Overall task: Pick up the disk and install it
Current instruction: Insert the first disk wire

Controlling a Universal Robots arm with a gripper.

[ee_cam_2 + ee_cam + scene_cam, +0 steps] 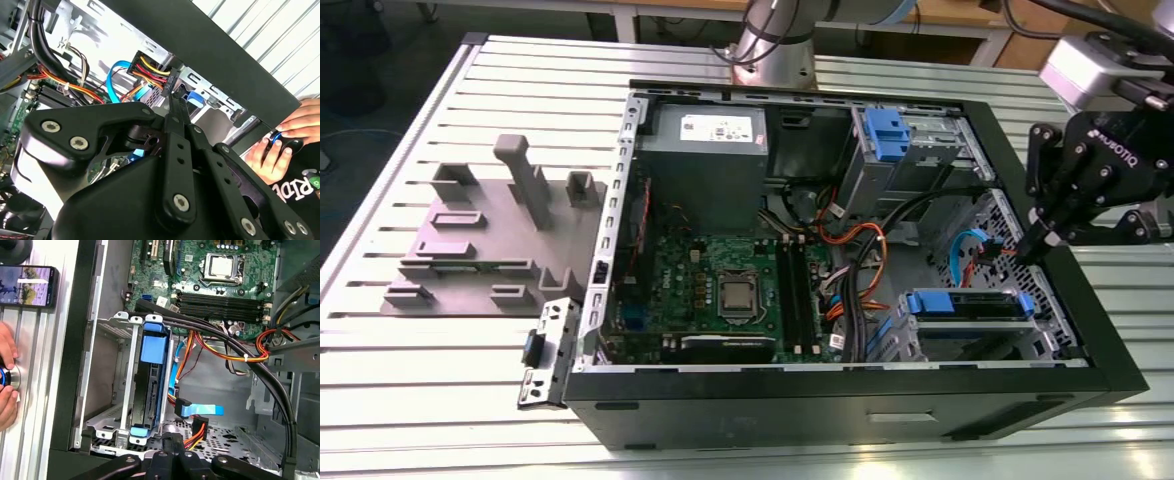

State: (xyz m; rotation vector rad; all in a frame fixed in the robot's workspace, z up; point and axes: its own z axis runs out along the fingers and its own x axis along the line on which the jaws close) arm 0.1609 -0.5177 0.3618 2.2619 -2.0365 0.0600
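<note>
Exterior view: disk seated in the drive cage, gripper at the case wall

Exterior view shows an open black computer case [854, 400] lying on a ribbed, pale metal table [427, 380]. Inside it a green motherboard [720, 280] sits flat, with a square silver processor [736, 295] near its middle and a grey power-supply box [707, 140] bearing a white label beyond it. Bundles of orange, red, yellow and black cables [854, 250] loop across the interior. A blue plastic caddy [887, 135] stands in the far bay.

The disk [970, 305] sits in the perforated bare-metal drive cage [907, 340] at the corner of the case on the exterior view's right. In the first wrist view the disk [150, 385] stands on edge between the cage's thin metal uprights, showing a dark narrow body edged by blue plastic rails and a flat, matte blue end tab.

The gripper [1027, 245] is black, with jointed, bolted links, and hangs at the case wall on the exterior view's right, its fingertips close together above the cage. In the second wrist view the gripper [172, 100] has its slim fingers pressed together, with nothing between them, close to a black connector fed by coloured wires.

A person's hand [6, 385] rests on the table outside the case, touching a round blue-ringed knob [7, 377], near a phone [27, 286]
</note>
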